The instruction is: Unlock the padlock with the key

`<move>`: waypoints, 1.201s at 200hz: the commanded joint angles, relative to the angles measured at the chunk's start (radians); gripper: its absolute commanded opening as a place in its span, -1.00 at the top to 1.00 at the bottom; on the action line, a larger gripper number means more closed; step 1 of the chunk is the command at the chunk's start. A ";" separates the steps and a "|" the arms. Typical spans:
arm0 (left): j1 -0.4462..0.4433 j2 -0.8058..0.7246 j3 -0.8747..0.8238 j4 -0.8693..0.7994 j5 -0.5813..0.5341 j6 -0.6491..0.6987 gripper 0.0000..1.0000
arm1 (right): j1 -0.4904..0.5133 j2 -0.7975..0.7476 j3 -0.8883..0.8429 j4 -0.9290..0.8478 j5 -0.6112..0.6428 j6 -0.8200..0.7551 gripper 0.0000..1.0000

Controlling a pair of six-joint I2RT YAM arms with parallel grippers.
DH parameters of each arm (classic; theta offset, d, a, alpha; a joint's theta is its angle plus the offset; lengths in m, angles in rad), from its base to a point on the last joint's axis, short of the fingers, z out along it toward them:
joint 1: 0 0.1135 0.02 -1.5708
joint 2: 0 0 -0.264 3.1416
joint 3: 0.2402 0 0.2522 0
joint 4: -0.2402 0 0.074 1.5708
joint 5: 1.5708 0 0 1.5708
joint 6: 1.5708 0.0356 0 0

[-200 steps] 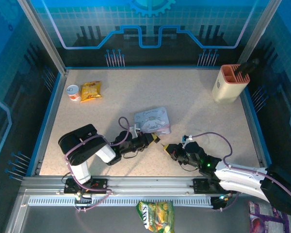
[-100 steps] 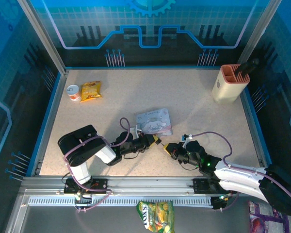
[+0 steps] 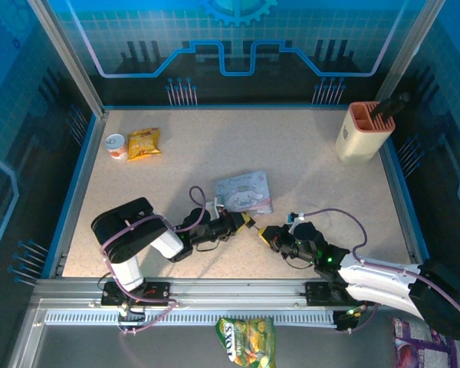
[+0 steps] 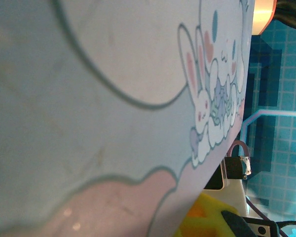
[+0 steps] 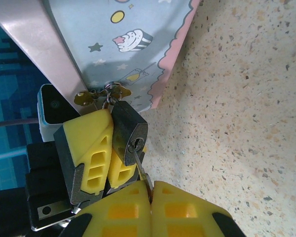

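Padlock (image 5: pixel 129 129) is being held right at the front edge of the tin box (image 5: pixel 138 39), with its shackle looped through the little brass hasp (image 5: pixel 90 97). The dark body is being clamped between the yellow fingers of the left end effector (image 5: pixel 111 148), so it's being steadied instead of dangling. Its long axis is being pointed from the hasp down toward the right end effector (image 5: pixel 151 185), keyhole face first, which is pretty much ideal.

The key (image 5: pixel 142 168) is being pinched in that right end effector, fingers pressed together on the bow end, and the thin blade is being held up to the keyhole. The tip looks like it's being met by the slot, though how deep it's seated can't be told from the wrist view. Blade and lock body are being lined up nearly end to end, with maybe a slight lean between them.

From above, both end effectors are being held nose to nose over the desk (image 3: pixel 307 161), just in front of the box. Neither arm is really farther off, but the twist is going to be the right one's job. Just a guess: that small lean is going to need taking out, or the key is going to be bent rather than turned.
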 commanded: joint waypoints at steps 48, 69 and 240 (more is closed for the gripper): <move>-0.019 -0.052 0.011 0.036 -0.011 -0.019 1.00 | 0.012 0.008 -0.007 0.055 0.050 0.027 1.00; -0.022 -0.051 0.015 0.037 -0.009 -0.023 1.00 | 0.012 0.006 -0.010 0.075 0.062 0.026 1.00; -0.066 -0.052 0.027 0.149 -0.016 -0.125 1.00 | -0.016 0.004 -0.029 0.160 0.053 0.033 1.00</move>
